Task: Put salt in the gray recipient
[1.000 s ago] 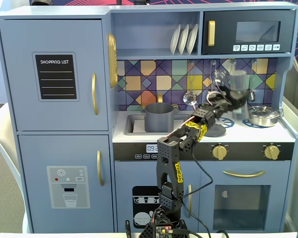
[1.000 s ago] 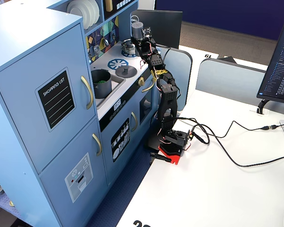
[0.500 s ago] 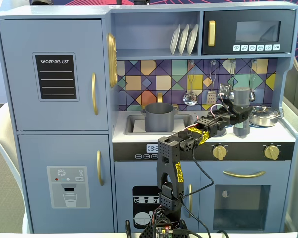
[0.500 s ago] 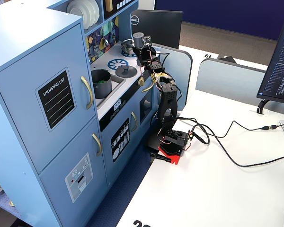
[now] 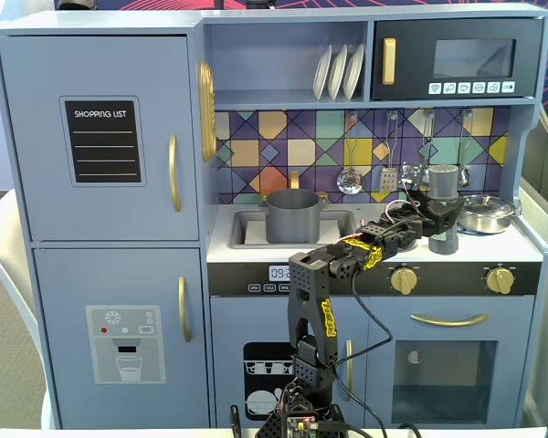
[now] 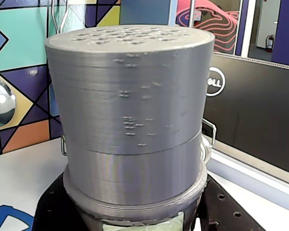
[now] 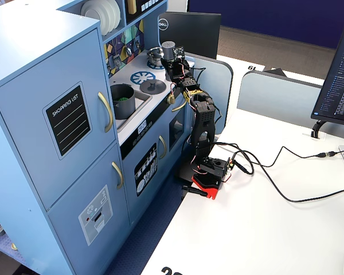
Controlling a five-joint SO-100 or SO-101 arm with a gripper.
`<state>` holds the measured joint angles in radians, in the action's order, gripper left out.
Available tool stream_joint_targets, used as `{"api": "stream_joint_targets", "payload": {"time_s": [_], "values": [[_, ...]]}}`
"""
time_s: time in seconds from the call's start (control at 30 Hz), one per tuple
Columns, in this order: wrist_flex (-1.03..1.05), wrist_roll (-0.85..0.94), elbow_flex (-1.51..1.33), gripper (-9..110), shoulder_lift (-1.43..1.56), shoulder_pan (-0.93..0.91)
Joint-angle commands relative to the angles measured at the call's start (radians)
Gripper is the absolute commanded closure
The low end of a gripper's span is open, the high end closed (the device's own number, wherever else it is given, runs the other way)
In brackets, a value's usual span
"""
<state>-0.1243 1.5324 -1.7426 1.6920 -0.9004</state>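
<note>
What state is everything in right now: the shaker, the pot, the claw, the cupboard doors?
salt: upright on the stovetop, held by the claw.
gripper: shut around the salt.
gray recipient: upright in the sink, uncovered, something green inside.
lid: lying flat on the counter, off the pot.
steel pan: on the counter, right of the salt.
fridge doors: closed.

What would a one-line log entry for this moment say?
phase: pick-up | gripper: shut on salt shaker, upright over the stovetop | gray pot: in the sink, left in this fixed view | salt added: not yet
</note>
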Motion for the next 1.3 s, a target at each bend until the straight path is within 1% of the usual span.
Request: {"api": "stream_joint_targets", "payload": {"time_s": [0.0,0.1,0.23,0.33,0.4,0.47,0.53,0.63,0.67,0.7,0.73,0.77,0.8,0.87,0.93,1.0,1.07,1.17,1.27], "values": [[-0.012,-0.043,0.0,78,0.061,-0.034],[-0.009,-0.087,0.002,62,0.064,-0.048],[-0.021,-0.098,0.003,49,0.081,-0.052],[-0.017,-0.057,0.0,46,0.106,-0.049],[0.017,-0.041,-0.017,46,0.144,-0.046],[0.081,-0.006,-0.071,49,0.229,-0.052],[0.149,0.002,-0.172,48,0.367,-0.058],[0.37,0.037,-0.327,52,0.641,-0.072],[0.483,0.057,-0.357,57,0.738,-0.069],[0.626,0.098,-0.376,68,0.828,-0.051],[0.792,0.156,-0.38,81,0.916,-0.012],[0.962,0.219,-0.38,93,0.989,0.048],[1.101,0.242,-0.379,101,1.049,0.12],[1.336,0.204,-0.379,101,1.141,0.305],[1.519,0.236,-0.422,101,1.203,0.505],[1.565,0.164,-0.531,101,1.262,0.657],[1.548,0.091,-0.666,101,1.328,0.767],[1.493,0.028,-0.882,101,1.424,0.856],[1.422,-0.011,-1.077,101,1.494,0.891]]}}
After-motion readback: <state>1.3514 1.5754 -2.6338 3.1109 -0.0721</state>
